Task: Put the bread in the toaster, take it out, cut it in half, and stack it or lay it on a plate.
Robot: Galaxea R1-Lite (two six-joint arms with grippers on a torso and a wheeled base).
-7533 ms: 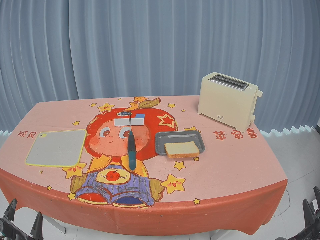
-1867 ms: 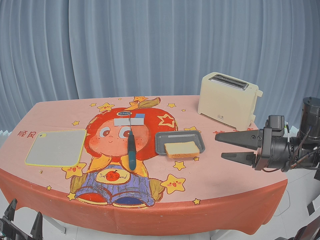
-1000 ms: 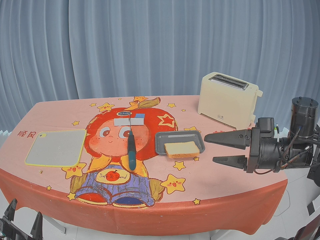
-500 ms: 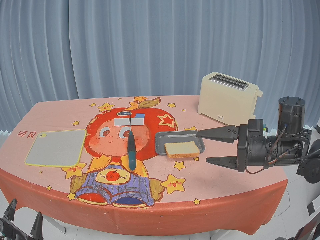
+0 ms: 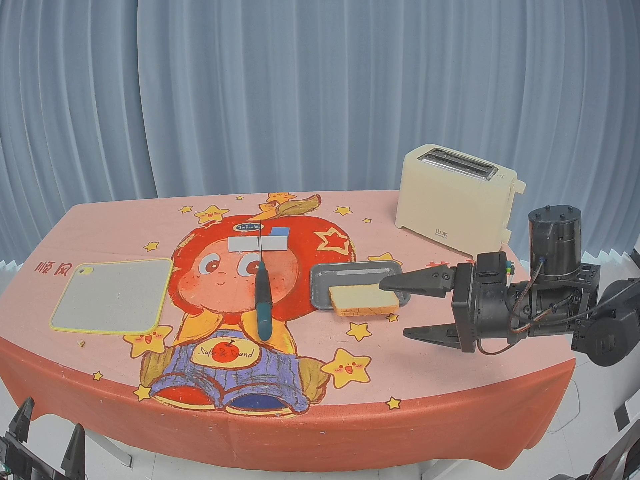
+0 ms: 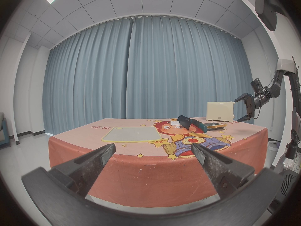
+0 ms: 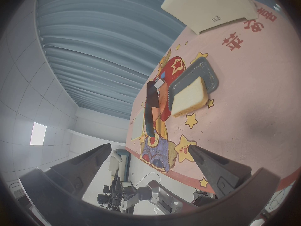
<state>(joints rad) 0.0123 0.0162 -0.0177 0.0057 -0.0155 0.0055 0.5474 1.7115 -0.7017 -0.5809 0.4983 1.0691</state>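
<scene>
Just right of the grey tray (image 5: 353,273), our right gripper (image 5: 393,307) hangs over the cloth (image 5: 467,368), jaws spread wide, aimed at the bread (image 5: 363,299) lying flat over the tray's near-right corner. We risk shoving the slice leftward or crushing it: a flat slice offers only thin, soft edges to pinch.
</scene>
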